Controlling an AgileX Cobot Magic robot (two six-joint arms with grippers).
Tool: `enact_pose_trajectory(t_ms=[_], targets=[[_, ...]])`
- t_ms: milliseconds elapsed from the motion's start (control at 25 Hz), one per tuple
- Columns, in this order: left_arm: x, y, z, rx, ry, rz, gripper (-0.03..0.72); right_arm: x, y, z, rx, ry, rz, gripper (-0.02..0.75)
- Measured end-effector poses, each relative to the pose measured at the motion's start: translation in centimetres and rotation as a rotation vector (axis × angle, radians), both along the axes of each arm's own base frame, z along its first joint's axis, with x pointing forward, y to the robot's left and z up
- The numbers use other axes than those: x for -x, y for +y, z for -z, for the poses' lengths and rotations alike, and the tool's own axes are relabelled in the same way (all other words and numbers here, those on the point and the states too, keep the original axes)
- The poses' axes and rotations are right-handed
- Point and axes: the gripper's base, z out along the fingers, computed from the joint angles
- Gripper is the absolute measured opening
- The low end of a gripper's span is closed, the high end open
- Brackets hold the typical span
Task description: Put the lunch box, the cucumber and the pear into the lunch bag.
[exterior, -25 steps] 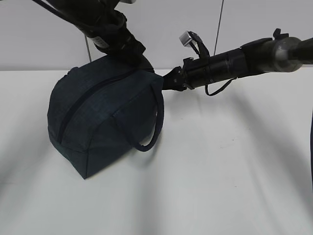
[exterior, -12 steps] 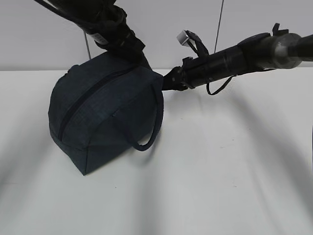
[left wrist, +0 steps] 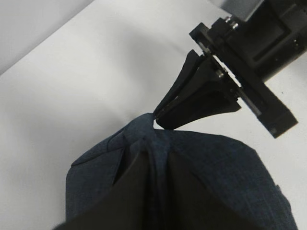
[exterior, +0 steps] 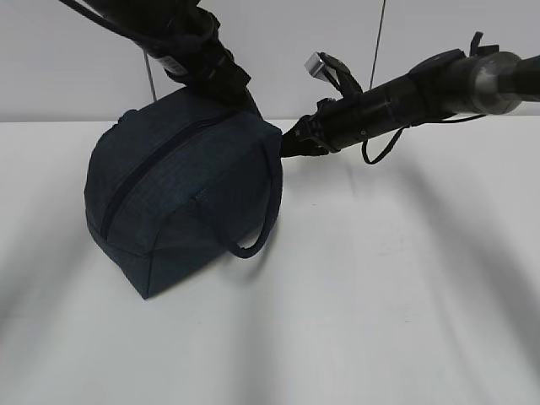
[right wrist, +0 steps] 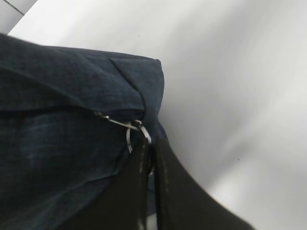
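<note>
The navy lunch bag (exterior: 177, 194) stands on the white table, its zipper (exterior: 143, 173) closed along the top. My left gripper (exterior: 246, 103) comes down from the upper left and is shut on a fold of the bag's fabric at its top back; in the left wrist view (left wrist: 156, 154) the dark fingers pinch that fold. My right gripper (exterior: 288, 145) reaches in from the right and is shut on the metal ring pull (right wrist: 130, 136) at the bag's right corner (right wrist: 144, 96). The lunch box, cucumber and pear are out of view.
One looped handle (exterior: 268, 211) hangs down the bag's front right side. The white table (exterior: 380, 295) stretches to the right and front of the bag. A pale wall stands behind. My right gripper also shows in the left wrist view (left wrist: 159, 119).
The bag has hardly moved. My right gripper has lowered slightly. Both grips are unchanged.
</note>
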Motion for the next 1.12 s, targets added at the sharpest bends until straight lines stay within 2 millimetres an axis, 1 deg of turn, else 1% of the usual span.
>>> enact_pose_trajectory(t_ms=[360, 480, 600, 680, 760, 800, 840, 920, 1000, 1120], targets=[[0.0, 0.0, 0.0, 0.003, -0.003, -0.001, 0.017, 0.0, 0.0, -0.1, 0.015, 0.014, 0.014, 0.0], [0.0, 0.0, 0.0, 0.008, -0.001, -0.002, 0.017, -0.1, 0.0, -0.3, -0.007, 0.016, 0.027, 0.001], [0.0, 0.0, -0.1, 0.012, -0.003, -0.002, 0.017, -0.1, 0.1, -0.5, -0.03, 0.002, 0.026, 0.024], [0.1, 0.0, -0.4, 0.025, -0.002, -0.003, 0.017, -0.3, 0.1, -0.2, -0.021, -0.007, 0.035, 0.084], [0.5, 0.1, -1.4, 0.042, -0.013, -0.003, 0.017, -0.4, -0.3, 0.8, 0.008, 0.0, 0.055, 0.176], [0.7, 0.2, -1.8, 0.051, -0.02, -0.004, 0.017, -0.4, -0.4, 1.2, 0.013, 0.008, 0.059, 0.235], [0.7, 0.3, -2.1, 0.058, -0.025, -0.006, 0.017, -0.5, -0.7, 1.3, 0.016, 0.006, 0.07, 0.293], [0.7, 0.4, -2.3, 0.063, -0.029, -0.009, 0.017, -0.6, -0.9, 1.3, 0.01, 0.007, 0.083, 0.365], [0.7, 0.6, -2.3, 0.059, -0.02, -0.009, 0.017, -0.7, -1.0, 1.3, 0.002, 0.008, 0.089, 0.398], [0.7, 0.7, -2.1, 0.05, -0.005, -0.004, 0.017, -0.8, -1.1, 1.1, -0.005, 0.006, 0.096, 0.412]])
